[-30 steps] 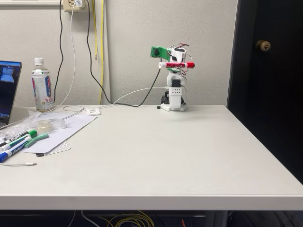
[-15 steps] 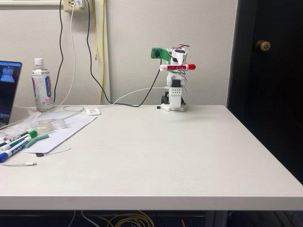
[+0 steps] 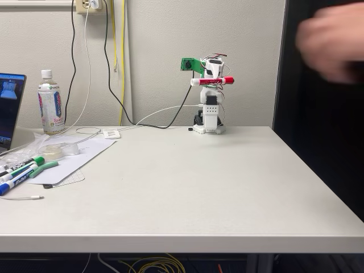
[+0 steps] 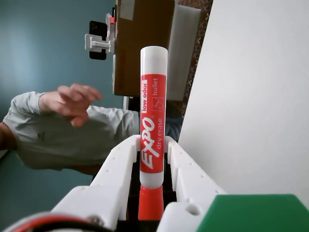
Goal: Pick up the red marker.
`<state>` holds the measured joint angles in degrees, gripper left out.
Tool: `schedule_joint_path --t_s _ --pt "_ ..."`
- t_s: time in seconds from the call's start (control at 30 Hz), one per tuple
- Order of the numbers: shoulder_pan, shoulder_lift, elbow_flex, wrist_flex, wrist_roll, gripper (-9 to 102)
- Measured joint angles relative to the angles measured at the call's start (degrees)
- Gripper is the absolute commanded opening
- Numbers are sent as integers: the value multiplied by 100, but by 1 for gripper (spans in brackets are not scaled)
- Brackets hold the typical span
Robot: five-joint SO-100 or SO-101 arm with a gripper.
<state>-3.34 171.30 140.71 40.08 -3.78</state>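
The red marker (image 3: 212, 81) is held level, high above the back of the table, by my gripper (image 3: 211, 80) on the folded-up white arm. In the wrist view the red marker (image 4: 152, 121) stands upright between my two white fingers (image 4: 123, 159), its white barrel end up and its red cap at the bottom. My gripper (image 4: 152, 147) is shut on the marker at the middle of its red label.
A person's blurred hand (image 3: 330, 42) hangs at the upper right of the fixed view; a hand (image 4: 72, 101) and grey sleeve show in the wrist view. Green- and blue-capped markers (image 3: 23, 170), a bottle (image 3: 50, 105) and a laptop (image 3: 8, 108) sit at the table's left. Cables hang behind.
A person's hand has come into the fixed view at the upper right. The arm and the held marker have stayed nearly still.
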Motion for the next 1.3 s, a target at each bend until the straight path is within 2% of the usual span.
schedule_joint_path --t_s 1.3 --pt "-9 -44 97 -176 70 5"
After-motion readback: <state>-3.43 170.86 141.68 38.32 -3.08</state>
